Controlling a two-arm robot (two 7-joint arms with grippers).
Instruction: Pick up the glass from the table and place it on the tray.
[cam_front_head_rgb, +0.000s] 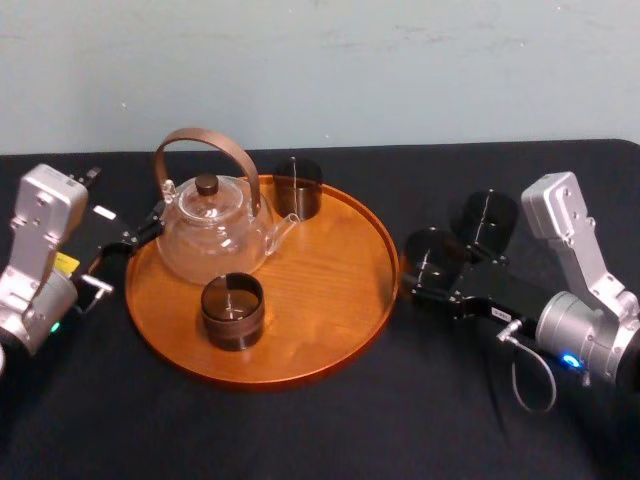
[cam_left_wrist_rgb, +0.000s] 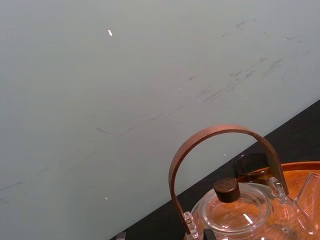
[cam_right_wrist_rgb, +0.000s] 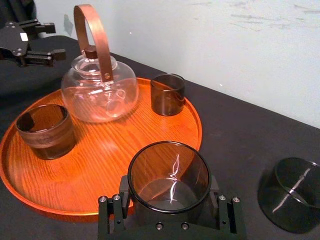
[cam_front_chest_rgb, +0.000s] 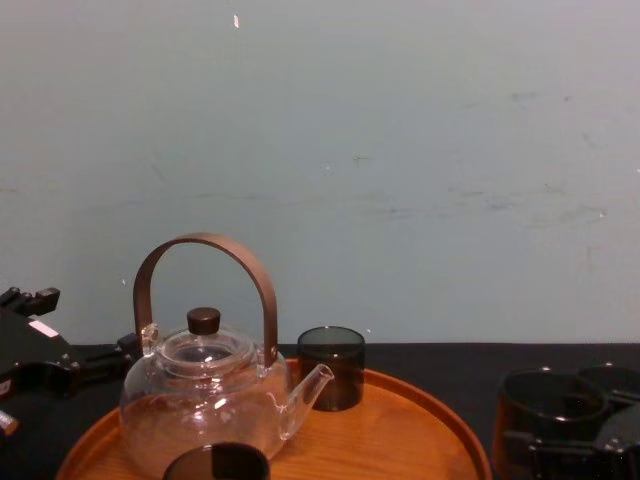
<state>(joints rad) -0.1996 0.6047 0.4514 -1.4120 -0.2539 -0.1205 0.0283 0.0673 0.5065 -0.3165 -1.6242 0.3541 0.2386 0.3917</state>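
- right claw (cam_front_head_rgb: 430, 275) clenched on the glass (cam_front_head_rgb: 432, 256), low at the worktop (cam_front_head_rgb: 320, 430), just beside the right rim of the tray (cam_front_head_rgb: 330, 290).
- right arm (cam_front_head_rgb: 585, 300) stretches in from the right, wrist low, claw pointing at the tray.
- left claw (cam_front_head_rgb: 128, 255) released, at the tray's left rim near the teapot (cam_front_head_rgb: 212, 235).
- matte black worktop; second glass (cam_front_head_rgb: 490, 222) just behind the held one; pale wall (cam_front_head_rgb: 320, 60) behind.

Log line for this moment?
right gripper shut on glass, beside tray | left gripper parked left of tray | teapot on tray
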